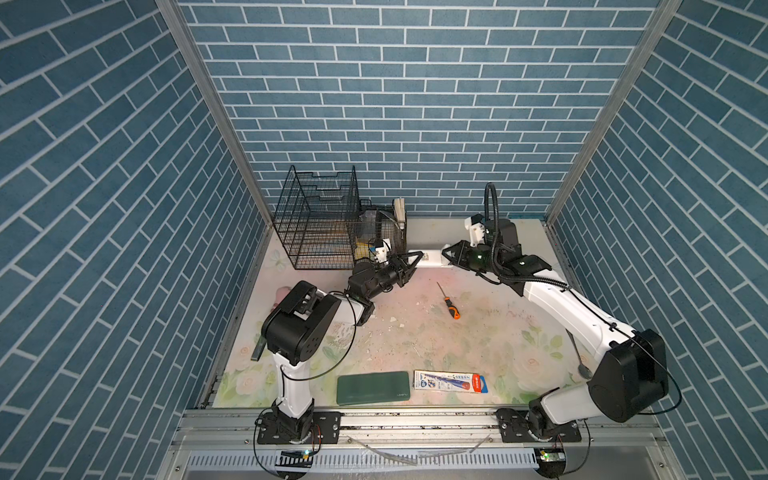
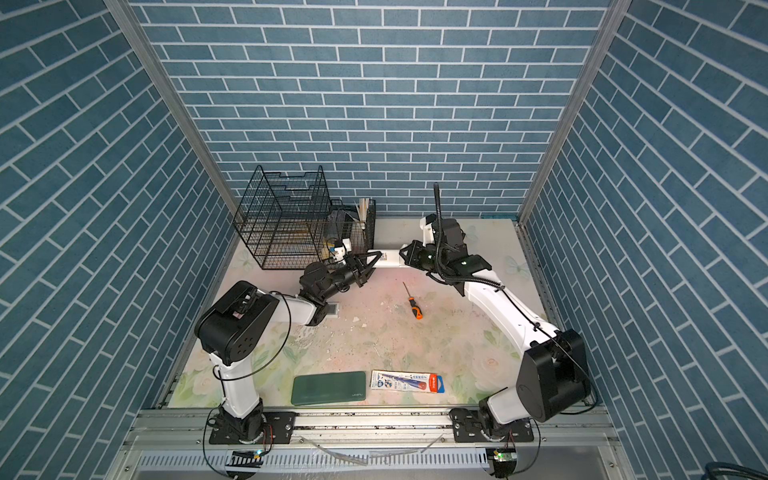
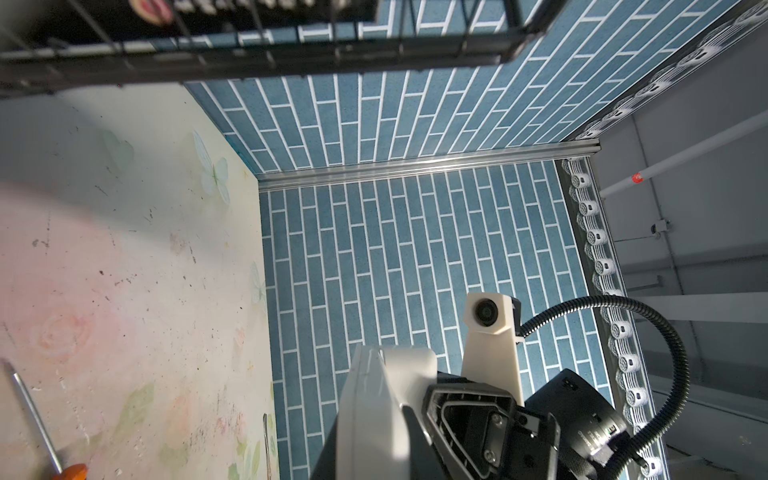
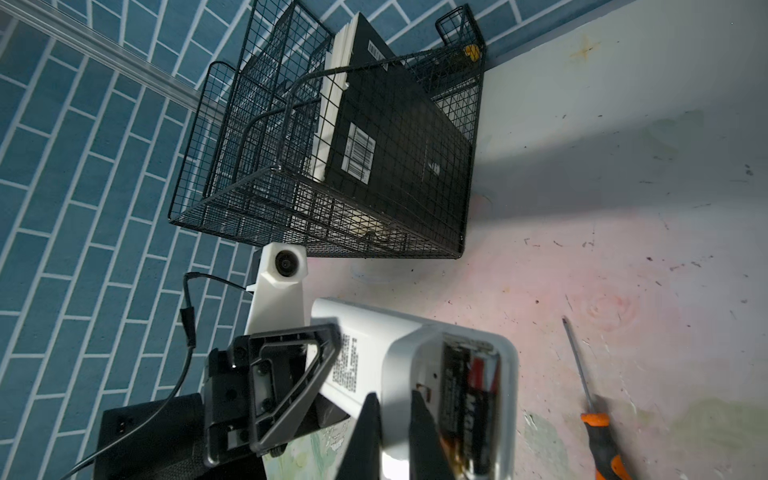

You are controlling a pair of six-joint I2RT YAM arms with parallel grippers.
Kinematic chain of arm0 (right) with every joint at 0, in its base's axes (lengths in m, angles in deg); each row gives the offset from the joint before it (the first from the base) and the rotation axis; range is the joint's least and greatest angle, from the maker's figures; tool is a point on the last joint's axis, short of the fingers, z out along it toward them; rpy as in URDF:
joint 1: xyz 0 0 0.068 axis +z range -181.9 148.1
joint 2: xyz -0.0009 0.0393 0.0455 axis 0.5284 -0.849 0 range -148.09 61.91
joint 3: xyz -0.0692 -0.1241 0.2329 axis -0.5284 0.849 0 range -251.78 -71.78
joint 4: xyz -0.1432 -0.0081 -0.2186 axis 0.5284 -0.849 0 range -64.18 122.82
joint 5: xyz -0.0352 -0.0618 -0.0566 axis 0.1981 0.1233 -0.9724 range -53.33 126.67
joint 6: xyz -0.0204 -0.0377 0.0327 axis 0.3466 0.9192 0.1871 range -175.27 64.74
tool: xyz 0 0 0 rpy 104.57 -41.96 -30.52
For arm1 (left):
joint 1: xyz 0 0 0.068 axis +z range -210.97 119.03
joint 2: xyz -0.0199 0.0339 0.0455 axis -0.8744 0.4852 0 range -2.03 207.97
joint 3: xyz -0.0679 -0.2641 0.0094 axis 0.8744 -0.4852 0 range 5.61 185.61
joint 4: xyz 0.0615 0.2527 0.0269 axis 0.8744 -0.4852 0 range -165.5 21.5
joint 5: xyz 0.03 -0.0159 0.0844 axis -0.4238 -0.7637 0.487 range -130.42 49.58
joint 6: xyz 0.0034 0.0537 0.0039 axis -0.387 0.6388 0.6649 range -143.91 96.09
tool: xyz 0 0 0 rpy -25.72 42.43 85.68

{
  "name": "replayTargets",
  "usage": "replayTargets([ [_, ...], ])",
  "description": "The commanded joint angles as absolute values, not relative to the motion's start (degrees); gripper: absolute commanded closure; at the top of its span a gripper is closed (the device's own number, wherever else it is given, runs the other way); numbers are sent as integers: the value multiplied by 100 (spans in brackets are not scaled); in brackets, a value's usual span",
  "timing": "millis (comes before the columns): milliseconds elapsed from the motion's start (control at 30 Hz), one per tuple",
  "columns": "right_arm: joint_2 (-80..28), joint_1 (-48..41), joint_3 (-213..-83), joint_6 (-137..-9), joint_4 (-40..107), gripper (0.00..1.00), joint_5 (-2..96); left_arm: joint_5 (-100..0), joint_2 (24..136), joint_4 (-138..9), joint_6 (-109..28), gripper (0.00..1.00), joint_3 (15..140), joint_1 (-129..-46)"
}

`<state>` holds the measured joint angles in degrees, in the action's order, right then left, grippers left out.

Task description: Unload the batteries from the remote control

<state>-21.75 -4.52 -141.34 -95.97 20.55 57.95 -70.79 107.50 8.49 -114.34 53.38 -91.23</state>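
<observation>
White plastic remote control point(image 1: 432, 257) up off floral worktop point(image 1: 415, 345), bridging both arms in both top views. Left fingers point(image 4: 291, 336) clamped tight on one end of casing. Battery bay at other end open, facing right wrist camera. Slim black cylindrical batteries point(image 4: 469, 382) seated inside, side by side. Right fingers point(image 4: 424, 428) almost touching each other, tips over white casing at bay edge, batteries just beside one tip. Pinching anything? Cannot tell. Orange-handled screwdriver point(image 1: 449, 301) flat on worktop, well apart.
</observation>
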Motion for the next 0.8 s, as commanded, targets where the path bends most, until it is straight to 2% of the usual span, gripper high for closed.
replayTargets([
  [0,-2212,-430,-13928,-9683,2179,89,5885,-7196,10757,1210,-11413,100,5475,-9147],
  [500,-1991,-438,-14017,-9785,2533,98,6198,-7186,10841,1212,-11366,100,5360,-9132],
  [767,-1677,-478,-14529,-9184,1623,99,5795,-7223,10950,1156,-11189,100,5197,-9136],
])
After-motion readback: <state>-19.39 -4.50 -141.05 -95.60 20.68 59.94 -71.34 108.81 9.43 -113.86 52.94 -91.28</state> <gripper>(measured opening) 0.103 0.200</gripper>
